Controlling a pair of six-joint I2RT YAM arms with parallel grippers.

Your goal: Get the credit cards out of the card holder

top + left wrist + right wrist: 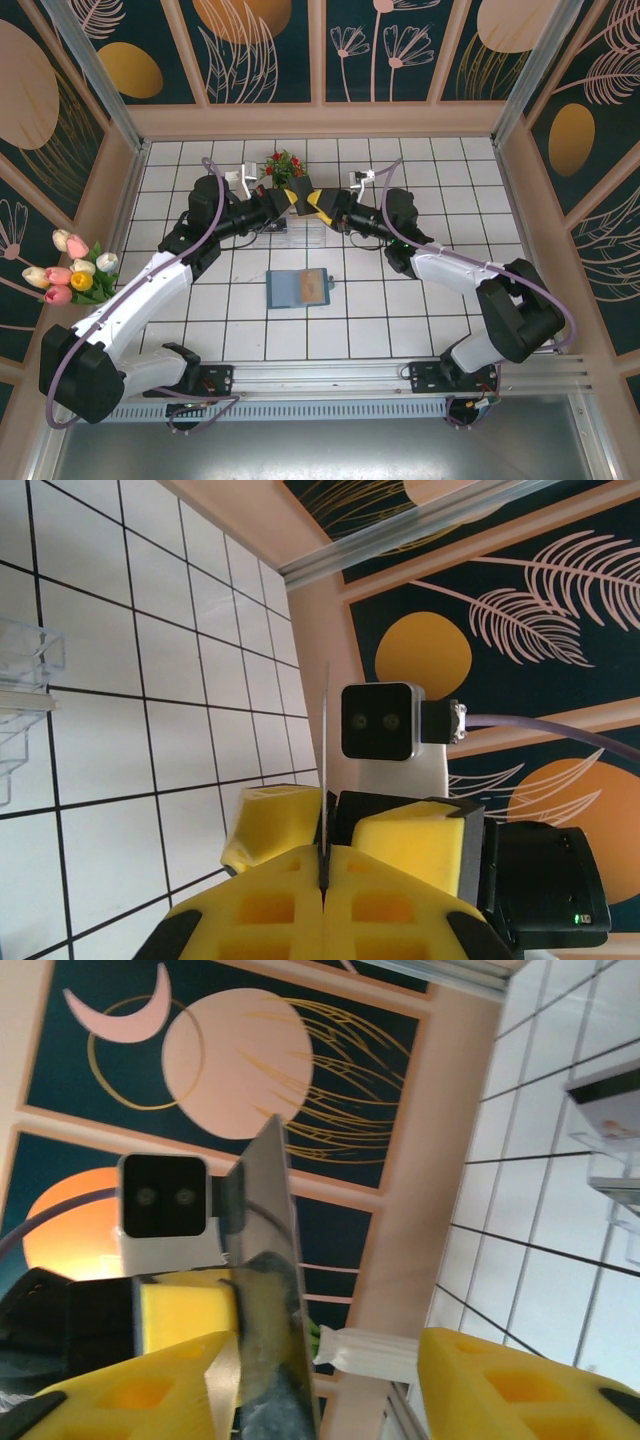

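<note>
Above the middle of the white-tiled desk (400,310) the two arms met nose to nose, just over a clear acrylic rack (300,232). The left hand (324,865) had its yellow fingers pressed together on a thin grey credit card (265,1260), pinching it by one edge so that it stood out towards the other arm. In the left wrist view the card appeared edge-on as a dark line rising from between the fingertips. The right hand (325,1350) was spread, its yellow fingers standing one on each side of the card. The card lay close against one finger and the other finger was well apart from it. The card holder (298,289) lay flat and open on the desk, nearer the arm bases than the rack and apart from both hands, with a tan card (313,287) showing on its right part. A small bunch of red flowers (283,166) stood beyond the hands, near the back wall
</note>
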